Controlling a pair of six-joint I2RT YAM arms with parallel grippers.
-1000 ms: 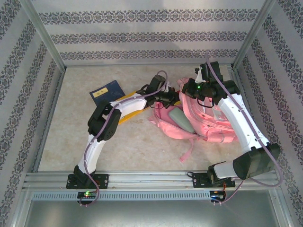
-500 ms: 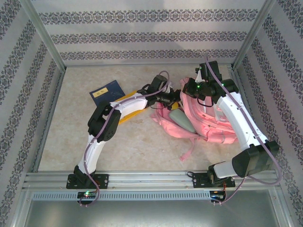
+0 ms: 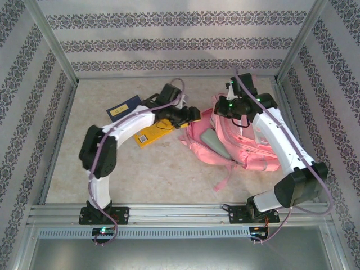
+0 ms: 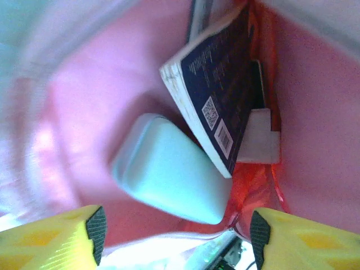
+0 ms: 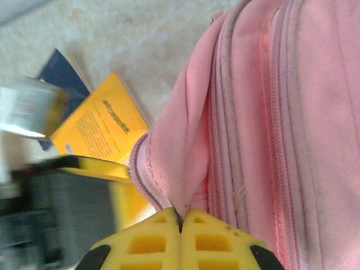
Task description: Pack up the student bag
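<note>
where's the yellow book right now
In the top view the yellow book lies left of the pink bag, beside the blue book, partly under the left arm.

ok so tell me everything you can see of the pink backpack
The large pink fabric backpack lies flat on the pale stone-look table, right of centre, its mouth open toward the left. Stitched zip seams run along its side, and a pink strap trails toward the near edge. Inside are a rounded pale teal case and, beside it, a dark blue book. The right gripper is shut on the fabric rim of the opening.
</note>
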